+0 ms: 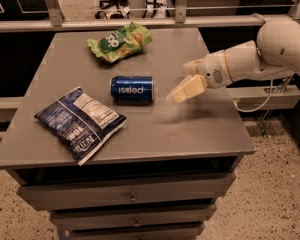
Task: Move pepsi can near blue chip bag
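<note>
While pepsi can [132, 89] lies on its side at frame centre, blue chip bag [80, 121] lies flat to lower left, near, not touching. Gripper [181, 83] hovers just right of can, jaws apart, gripping nothing. Green chip bag [119, 41] sits upper centre. All on grey table [190, 129].

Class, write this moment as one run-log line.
gripper: right of pepsi can, apart | pepsi can: on its side, unheld | blue chip bag: front-left of can, apart

Dim, warm light; hand [181, 83] above the table's [200, 134] right side casts soft shadow.
</note>
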Action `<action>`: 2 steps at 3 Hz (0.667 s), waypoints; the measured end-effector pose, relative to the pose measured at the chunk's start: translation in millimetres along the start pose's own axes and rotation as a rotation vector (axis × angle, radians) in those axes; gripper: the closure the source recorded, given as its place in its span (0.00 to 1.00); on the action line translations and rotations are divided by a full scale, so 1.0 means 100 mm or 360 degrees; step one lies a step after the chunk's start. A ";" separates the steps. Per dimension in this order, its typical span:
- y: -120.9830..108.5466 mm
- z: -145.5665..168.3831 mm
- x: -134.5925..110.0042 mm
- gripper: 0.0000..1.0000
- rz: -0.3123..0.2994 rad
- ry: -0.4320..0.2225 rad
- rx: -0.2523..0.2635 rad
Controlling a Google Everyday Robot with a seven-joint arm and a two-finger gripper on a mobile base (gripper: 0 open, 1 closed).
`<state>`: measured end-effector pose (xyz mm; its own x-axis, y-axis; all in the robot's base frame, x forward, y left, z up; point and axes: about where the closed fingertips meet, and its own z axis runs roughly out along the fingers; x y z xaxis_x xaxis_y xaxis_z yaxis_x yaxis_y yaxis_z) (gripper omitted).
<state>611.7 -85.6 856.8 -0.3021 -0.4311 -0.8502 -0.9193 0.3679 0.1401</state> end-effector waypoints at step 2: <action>-0.24 -0.59 -0.03 0.00 -0.0053 -0.0009 0.0289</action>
<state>619.6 -142.1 885.9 -0.2701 -0.4410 -0.8559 -0.8678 0.4965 0.0180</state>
